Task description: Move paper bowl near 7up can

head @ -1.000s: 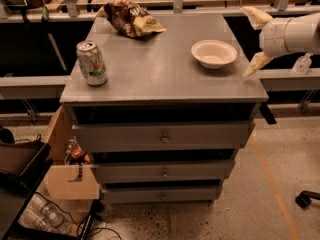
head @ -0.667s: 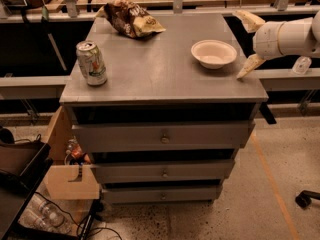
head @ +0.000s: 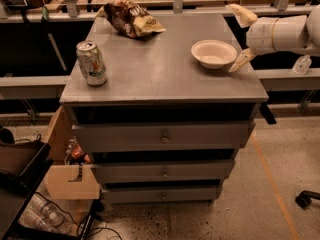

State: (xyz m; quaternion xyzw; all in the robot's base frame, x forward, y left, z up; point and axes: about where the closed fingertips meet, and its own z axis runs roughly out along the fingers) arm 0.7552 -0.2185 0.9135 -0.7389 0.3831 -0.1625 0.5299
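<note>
The paper bowl (head: 214,53) is off-white and shallow and sits upright on the right side of the grey cabinet top (head: 160,69). The 7up can (head: 92,63) stands upright near the top's front left corner, far from the bowl. My gripper (head: 242,38) comes in from the right edge of the view, just right of the bowl. It is open, with one pale finger (head: 241,13) behind the bowl's level and the other finger (head: 241,61) in front of it. It holds nothing.
A brown and yellow snack bag (head: 131,18) lies at the back of the top. The cabinet has drawers below. A cardboard box (head: 70,176) and clutter stand on the floor at the left. Shelving runs behind the cabinet.
My gripper has moved left toward the bowl, its fingers now close beside the bowl's right rim. The bowl, the can and the bag have not moved.
</note>
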